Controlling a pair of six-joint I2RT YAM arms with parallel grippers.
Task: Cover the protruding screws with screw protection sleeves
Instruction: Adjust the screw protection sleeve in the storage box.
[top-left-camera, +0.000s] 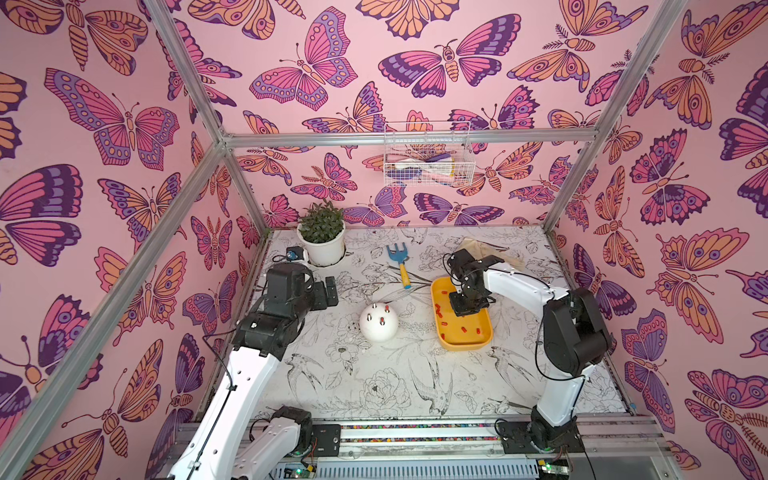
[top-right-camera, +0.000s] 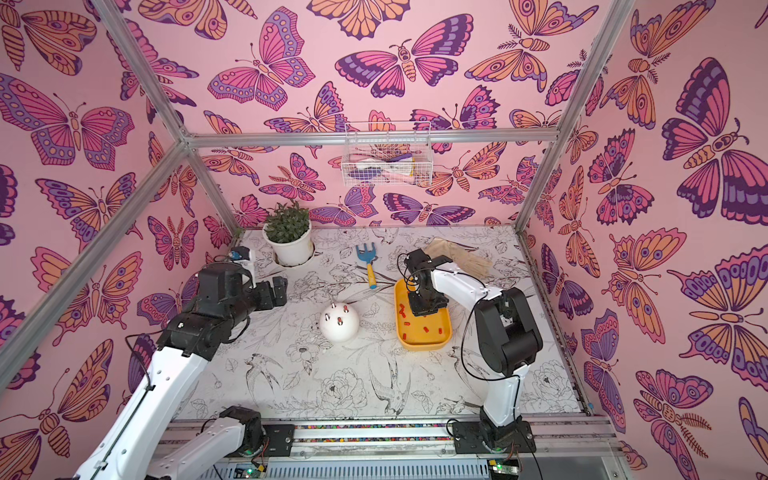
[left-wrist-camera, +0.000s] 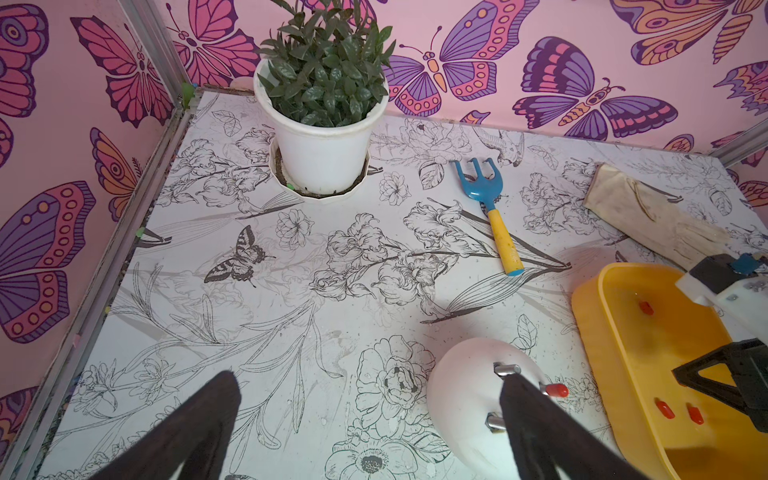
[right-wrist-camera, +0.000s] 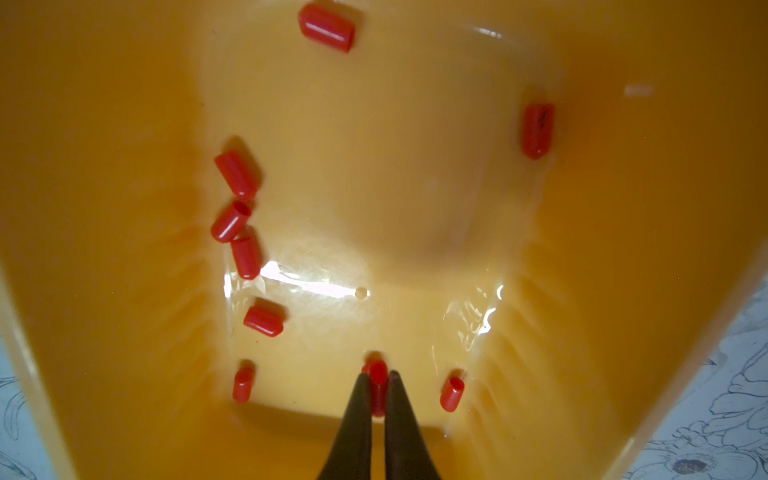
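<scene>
Since the caps (right-wrist-camera: 245, 253) looked tiny, light and squashy, we had our right gripper (right-wrist-camera: 378, 376) clamped sideways on one cap (right-wrist-camera: 378, 370) down in the tray (right-wrist-camera: 124, 208); neighbours lay near, none touching. Beside the tray, the dome (top-left-camera: 378, 328) showed two bare screws (top-left-camera: 374, 306). Our left gripper (left-wrist-camera: 369, 376) stood wide open, well apart from the tray; path looked clear.

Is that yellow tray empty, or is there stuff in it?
Not empty: red sleeves lie loose inside the yellow tray; the right gripper pinches one.

R gripper (right-wrist-camera: 377, 383) pinches one red sleeve (right-wrist-camera: 378, 370) (tip poking out) in yellow tray (right-wrist-camera: 124, 291); loose sleeves (right-wrist-camera: 243, 384) either side, more beyond.
</scene>
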